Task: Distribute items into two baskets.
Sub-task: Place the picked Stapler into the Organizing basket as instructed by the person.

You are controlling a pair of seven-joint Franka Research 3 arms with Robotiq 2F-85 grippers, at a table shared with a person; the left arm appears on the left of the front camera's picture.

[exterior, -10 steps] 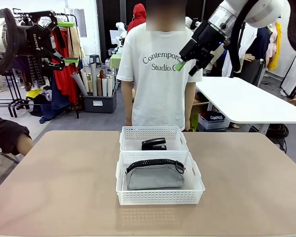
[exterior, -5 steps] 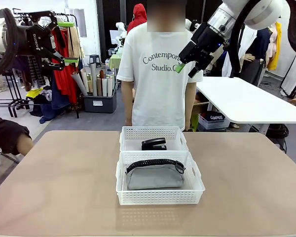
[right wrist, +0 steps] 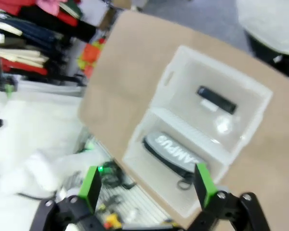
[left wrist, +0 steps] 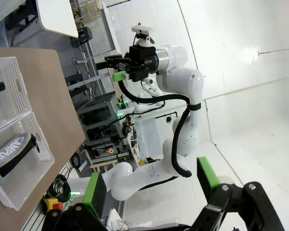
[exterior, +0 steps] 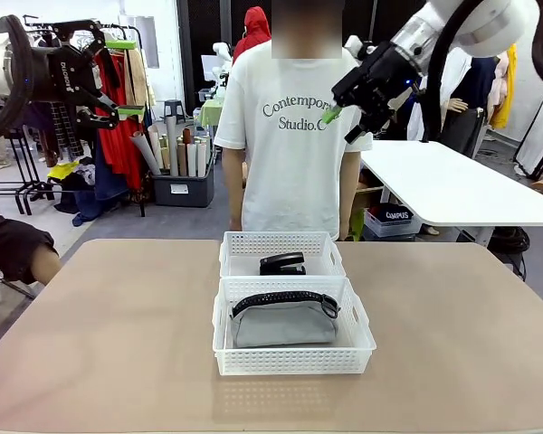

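Table (exterior: 100, 344): a wide tan top, with both baskets sitting at its middle and bare surface all round them.
Person (exterior: 294, 136): standing at the far edge in a white printed T-shirt, arms down at the sides, hands away from the baskets.
Left arm: raised high off to the left, well above the table and well apart from the baskets.
Right arm: raised high on the right, in front of the person's shoulder, also well clear of the table.
Larger basket (exterior: 294, 362): the nearer of the two, white with lattice sides, its far wall touching the smaller one's near wall.
Smaller basket (exterior: 281, 242): just behind it, closer to the person.
Grey pouch (exterior: 283, 323): lying flat inside the larger basket, black zipper strip along its far edge; the left wrist view shows white lettering on its grey side (left wrist: 12, 150).
Left gripper (exterior: 118, 77): released, green-padded fingers spread wide, nothing between them.
Right gripper (exterior: 344, 113): also released and empty; in its own wrist view the two green pads (right wrist: 89, 185) stand far apart above both baskets.
Stapler (exterior: 282, 264): small and black, resting on the floor of the smaller basket, near its middle.
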